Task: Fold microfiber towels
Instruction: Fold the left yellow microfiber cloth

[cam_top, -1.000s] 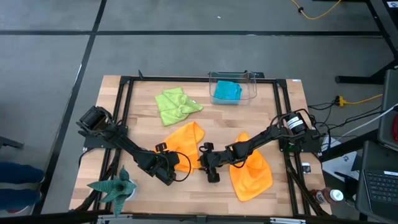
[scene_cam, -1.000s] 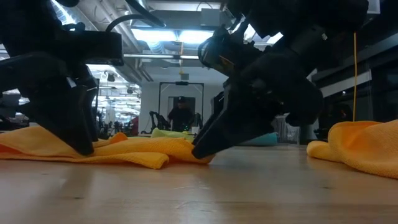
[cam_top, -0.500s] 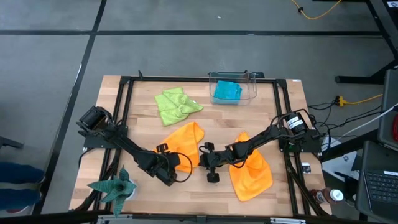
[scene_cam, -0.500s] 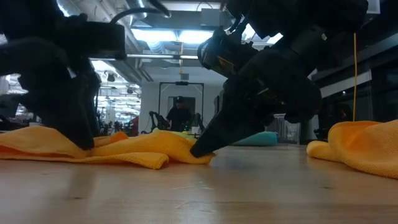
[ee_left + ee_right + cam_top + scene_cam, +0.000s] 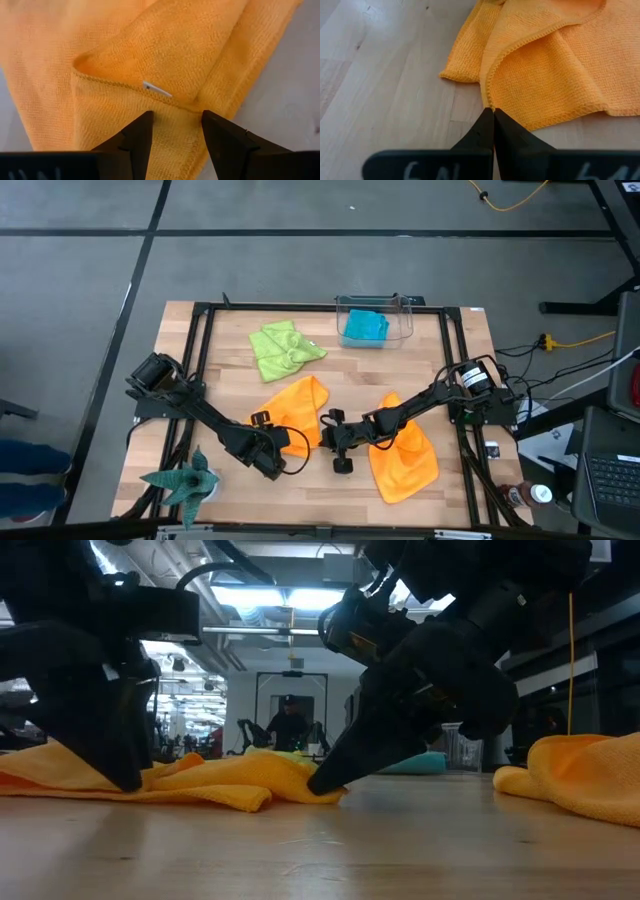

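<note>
One orange towel (image 5: 295,408) lies crumpled at the table's middle. My left gripper (image 5: 176,131) is open at its near left part, a finger on each side of a hemmed fold (image 5: 125,87). My right gripper (image 5: 493,112) is shut at the towel's near right edge; in the low view its tip (image 5: 320,785) is down at the table. A second orange towel (image 5: 405,455) lies heaped under the right arm. The lime green towel (image 5: 283,348) lies at the far left. The teal towel (image 5: 363,327) sits in a clear bin. My left gripper sets its open fingers (image 5: 137,137) down on the orange towel near its near edge (image 5: 150,778), slanting down from the table's left. The cloth lies flat between them, on the table. My right gripper pinches the hemmed corner (image 5: 490,102) of the towel's upper layer at its fingertips. The fingers slant down from the table's right. The towel lies slack on the table.
A dark green spiky plant figure (image 5: 185,480) stands at the near left corner. The clear bin (image 5: 400,315) is at the far edge. A black frame (image 5: 200,340) runs around the wooden table. Beyond the table a person (image 5: 290,720) shows in the room.
By my right gripper's fingertips the orange towel's edge has humped up a little. The rest of the towel has stayed in place.
</note>
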Tool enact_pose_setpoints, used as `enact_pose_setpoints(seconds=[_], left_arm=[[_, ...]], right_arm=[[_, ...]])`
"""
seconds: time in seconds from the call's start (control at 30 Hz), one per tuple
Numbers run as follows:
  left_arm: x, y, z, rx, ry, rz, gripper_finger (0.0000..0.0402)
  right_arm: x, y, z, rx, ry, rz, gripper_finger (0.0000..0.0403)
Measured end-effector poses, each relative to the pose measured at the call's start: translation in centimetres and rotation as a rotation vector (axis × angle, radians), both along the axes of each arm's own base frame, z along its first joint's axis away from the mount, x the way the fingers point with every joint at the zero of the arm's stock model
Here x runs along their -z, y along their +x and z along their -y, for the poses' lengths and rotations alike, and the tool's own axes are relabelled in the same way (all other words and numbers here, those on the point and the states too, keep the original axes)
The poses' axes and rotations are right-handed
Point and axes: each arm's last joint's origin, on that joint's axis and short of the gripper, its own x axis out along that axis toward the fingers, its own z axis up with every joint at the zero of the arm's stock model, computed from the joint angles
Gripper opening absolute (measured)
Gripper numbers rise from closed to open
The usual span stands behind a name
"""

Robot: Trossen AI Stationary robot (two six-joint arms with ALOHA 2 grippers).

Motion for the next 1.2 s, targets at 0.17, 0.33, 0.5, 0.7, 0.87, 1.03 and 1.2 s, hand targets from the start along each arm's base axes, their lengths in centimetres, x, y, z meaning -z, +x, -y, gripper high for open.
enact_pose_setpoints(seconds=[0.17,0.33,0.5,0.7,0.87,1.03,1.2], left_arm=[[0.0,0.0,0.0,0.000,-0.005,-0.001,0.0132],[0.0,0.0,0.1,0.004,-0.022,-0.012,0.0057],[0.0,0.0,0.1,0.006,-0.022,-0.011,0.0006],[-2.5,-0.2,0.0,0.026,-0.002,-0.052,0.0001],[-6.8,-0.3,-0.1,0.023,0.106,-0.181,0.0000],[-12.3,-0.5,-0.3,0.023,0.229,-0.232,0.0000],[-16.9,-0.6,-0.5,0.073,0.286,-0.174,0.0000]], right_arm=[[0.0,0.0,0.0,0.000,0.000,0.000,0.0001],[0.0,0.0,0.0,0.000,0.000,0.000,0.0001],[0.0,0.0,0.0,0.000,0.001,0.001,0.0001],[-2.5,-0.6,0.2,0.000,-0.008,-0.016,0.0000],[-7.2,-2.1,1.0,0.070,-0.104,-0.063,0.0000],[-13.3,-4.6,2.3,0.181,-0.255,-0.108,0.0000],[-20.0,-7.5,3.3,0.270,-0.379,-0.082,0.0000]])
